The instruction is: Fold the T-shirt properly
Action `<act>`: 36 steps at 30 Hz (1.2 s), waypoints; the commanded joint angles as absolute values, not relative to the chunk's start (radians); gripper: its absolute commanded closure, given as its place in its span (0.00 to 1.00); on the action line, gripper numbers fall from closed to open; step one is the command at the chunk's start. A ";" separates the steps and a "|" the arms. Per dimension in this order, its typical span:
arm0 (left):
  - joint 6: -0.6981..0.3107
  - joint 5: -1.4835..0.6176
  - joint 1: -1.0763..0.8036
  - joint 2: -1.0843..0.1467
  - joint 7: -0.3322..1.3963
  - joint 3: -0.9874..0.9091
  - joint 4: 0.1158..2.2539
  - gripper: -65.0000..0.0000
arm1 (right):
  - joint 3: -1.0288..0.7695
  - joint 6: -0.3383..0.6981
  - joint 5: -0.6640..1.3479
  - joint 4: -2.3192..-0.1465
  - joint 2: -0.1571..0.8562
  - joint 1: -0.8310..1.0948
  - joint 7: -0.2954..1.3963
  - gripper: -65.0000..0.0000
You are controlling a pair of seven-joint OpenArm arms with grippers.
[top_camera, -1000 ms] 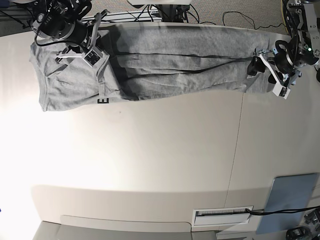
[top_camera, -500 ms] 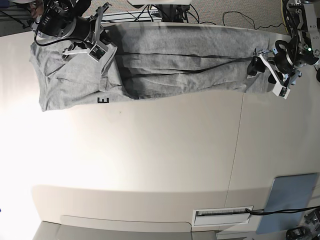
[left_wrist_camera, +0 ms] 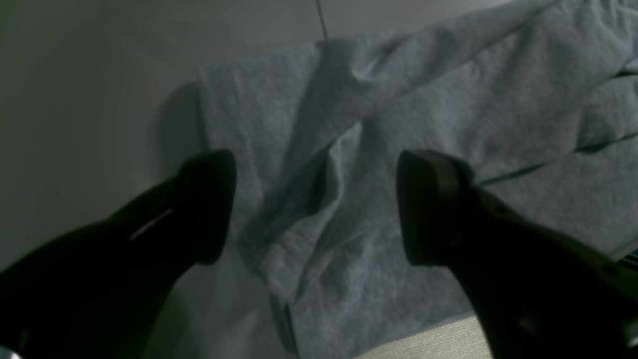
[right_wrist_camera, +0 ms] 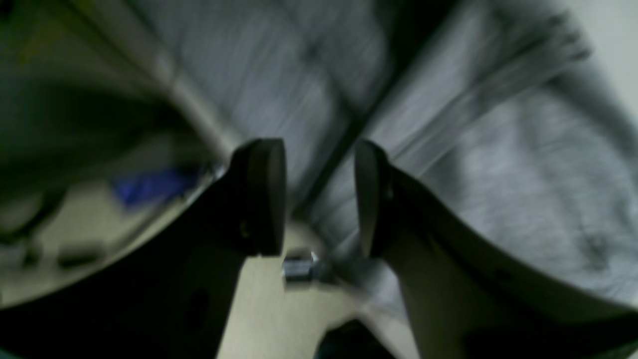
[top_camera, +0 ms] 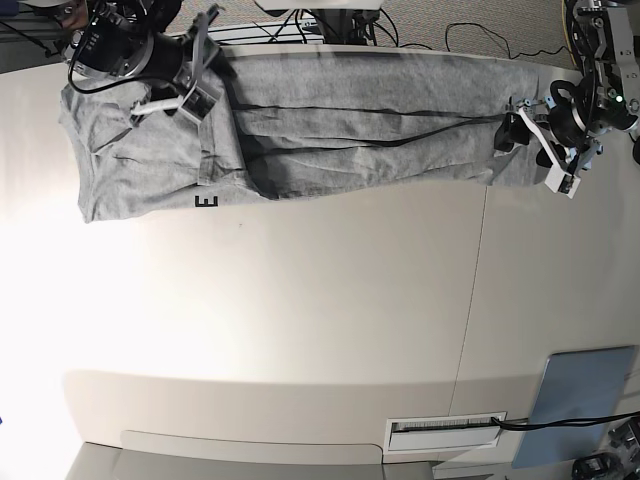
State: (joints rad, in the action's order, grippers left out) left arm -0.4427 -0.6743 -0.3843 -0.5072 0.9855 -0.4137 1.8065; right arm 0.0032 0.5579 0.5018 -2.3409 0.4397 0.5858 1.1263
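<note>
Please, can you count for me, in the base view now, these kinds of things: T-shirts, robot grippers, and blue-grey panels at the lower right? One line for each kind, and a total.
T-shirt: 1
Grippers (left gripper, right gripper): 2
Blue-grey panel: 1
Total: 4

a robotics lab or workshop, with loose cables [top_camera: 290, 30] behind the table [top_camera: 260, 300].

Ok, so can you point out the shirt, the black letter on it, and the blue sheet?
Shirt [top_camera: 330, 82]: overhead view, its upper strip of grey cloth.
Black letter [top_camera: 206, 201]: overhead view, middle of the letter.
Blue sheet [top_camera: 572, 400]: overhead view, its flat middle.
</note>
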 commanded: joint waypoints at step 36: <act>-0.446 -0.688 -0.380 -0.524 0.968 -0.422 1.822 0.23 | -0.002 0.654 0.877 -1.846 0.313 0.226 1.064 1.00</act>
